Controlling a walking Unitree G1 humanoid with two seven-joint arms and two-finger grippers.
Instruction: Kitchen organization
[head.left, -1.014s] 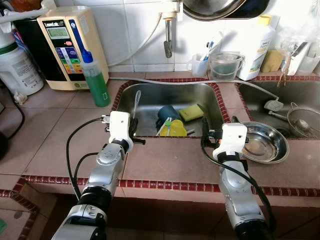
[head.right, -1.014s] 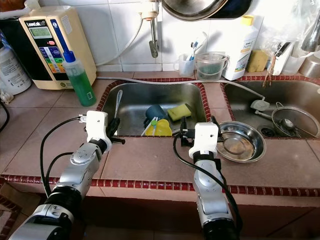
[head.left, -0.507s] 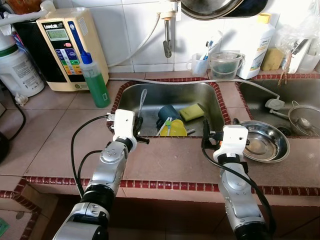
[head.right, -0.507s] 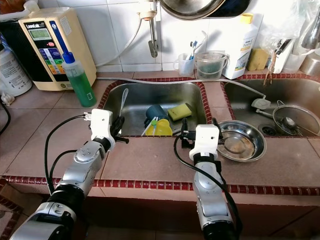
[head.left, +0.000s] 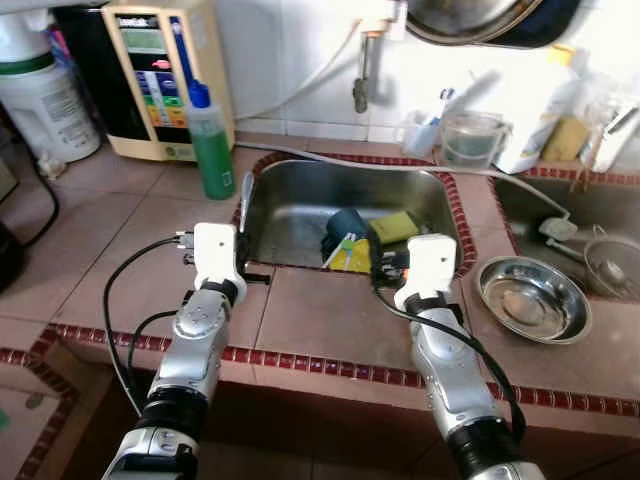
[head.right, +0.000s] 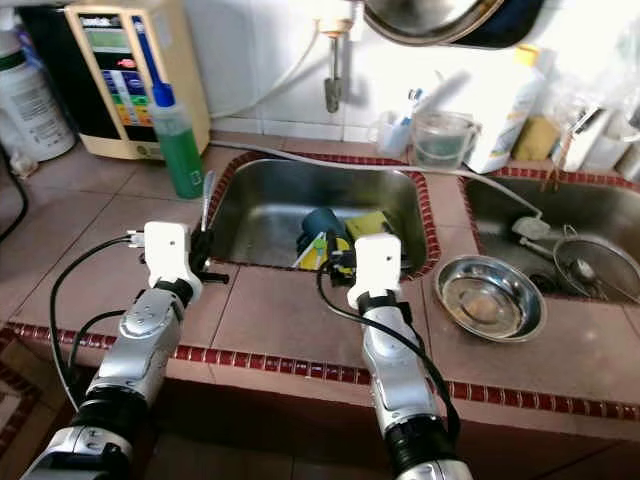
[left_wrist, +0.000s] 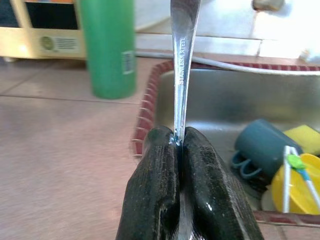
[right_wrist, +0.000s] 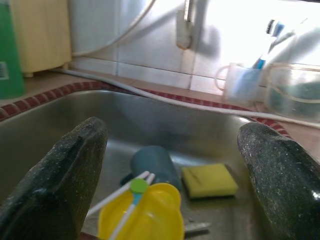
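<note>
My left gripper (head.left: 243, 264) is shut on the handle of a stainless steel spoon (head.left: 245, 190), which stands upright at the left front corner of the sink (head.left: 300, 200). The left wrist view has both fingers (left_wrist: 160, 175) pinching the spoon (left_wrist: 181, 65). My right gripper (head.left: 373, 262) hangs open over the sink's front edge, its fingers (right_wrist: 70, 170) spread wide with nothing between them. Just beyond it in the sink lie a teal mug (right_wrist: 152, 162), a yellow bowl (right_wrist: 145, 215) with a straw, and a yellow sponge (right_wrist: 209, 181).
A steel bowl (head.left: 530, 298) sits on the counter to the right of the sink. A green soap bottle (head.left: 211, 145) and a water ionizer (head.left: 160, 75) stand at the back left, the tap (head.left: 368, 80) above the sink. A second sink (head.left: 590, 215) holds a strainer.
The camera has shifted. My right gripper has moved left along the sink's front edge, away from the steel bowl. The left gripper still holds the spoon upright.
</note>
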